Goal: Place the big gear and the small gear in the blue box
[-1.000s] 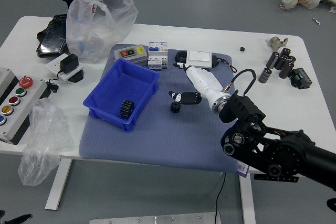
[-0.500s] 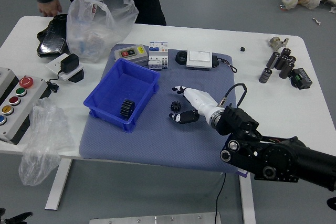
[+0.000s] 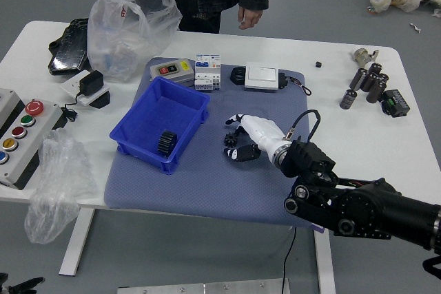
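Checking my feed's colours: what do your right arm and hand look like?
The right arm is black with round joint housings. The right hand is white across its back, with black fingers tipped in white; a silvery ring sits where it meets the arm. A black cable loops above.

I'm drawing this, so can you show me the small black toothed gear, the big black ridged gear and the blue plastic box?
Small black toothed gear [image 3: 231, 140]: head view, middle of its body.
Big black ridged gear [image 3: 167, 143]: head view, its ridged side.
Blue plastic box [image 3: 141, 157]: head view, its near wall.
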Available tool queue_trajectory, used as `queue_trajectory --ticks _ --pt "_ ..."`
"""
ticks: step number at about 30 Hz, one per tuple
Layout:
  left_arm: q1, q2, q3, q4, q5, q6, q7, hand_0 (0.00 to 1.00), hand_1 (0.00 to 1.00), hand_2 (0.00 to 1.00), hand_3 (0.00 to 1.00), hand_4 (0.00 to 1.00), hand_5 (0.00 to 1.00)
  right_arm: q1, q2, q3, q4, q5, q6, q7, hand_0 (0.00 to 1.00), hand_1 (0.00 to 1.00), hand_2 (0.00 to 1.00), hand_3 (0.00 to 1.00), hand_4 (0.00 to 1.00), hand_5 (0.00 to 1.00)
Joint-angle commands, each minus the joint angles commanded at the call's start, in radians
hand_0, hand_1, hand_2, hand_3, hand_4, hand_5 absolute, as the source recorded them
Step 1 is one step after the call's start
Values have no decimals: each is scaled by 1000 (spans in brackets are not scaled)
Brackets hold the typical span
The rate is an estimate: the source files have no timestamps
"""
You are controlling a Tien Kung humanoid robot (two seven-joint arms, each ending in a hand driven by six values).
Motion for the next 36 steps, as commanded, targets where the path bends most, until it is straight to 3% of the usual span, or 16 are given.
queue_trajectory --ticks 1,2,7,8,18,20,24,30,36 --pt "0 0 0 0 0 0 0 629 471 527 705 739 526 1 1 -3 0 1 0 0 772 655 428 621 682 147" --pt "-1 -1 0 0 -1 -1 -1 629 471 528 704 740 527 2 1 -6 0 3 0 -1 753 646 410 510 657 122" --pt "-3 -1 1 1 -2 -1 -5 629 471 528 704 740 527 6 2 -13 1 -1 -11 3 753 646 410 510 657 122" --pt "-3 0 1 1 -2 -1 -6 629 471 528 705 739 527 7 2 -14 1 -2 -13 4 740 633 402 445 626 100" --pt "-3 -2 4 1 -7 -2 -10 629 471 526 705 738 525 2 1 7 2 -33 -29 8 736 631 395 434 618 90" --pt "-2 -2 6 1 -10 -1 -11 629 471 527 706 739 527 1 -4 29 14 -52 -28 7 729 624 390 426 647 137" --pt "-2 -1 6 1 -10 -1 -11 629 471 527 706 739 527 10 -15 70 44 -88 -22 4 729 624 390 426 647 137" --pt "1 -1 6 1 -11 0 -10 630 471 526 706 738 527 46 -11 83 66 -133 -1 3 725 623 388 423 670 167" --pt "6 -2 5 0 -10 -1 -7 629 471 528 705 739 527 116 22 31 73 -150 4 19 711 612 380 421 670 154"
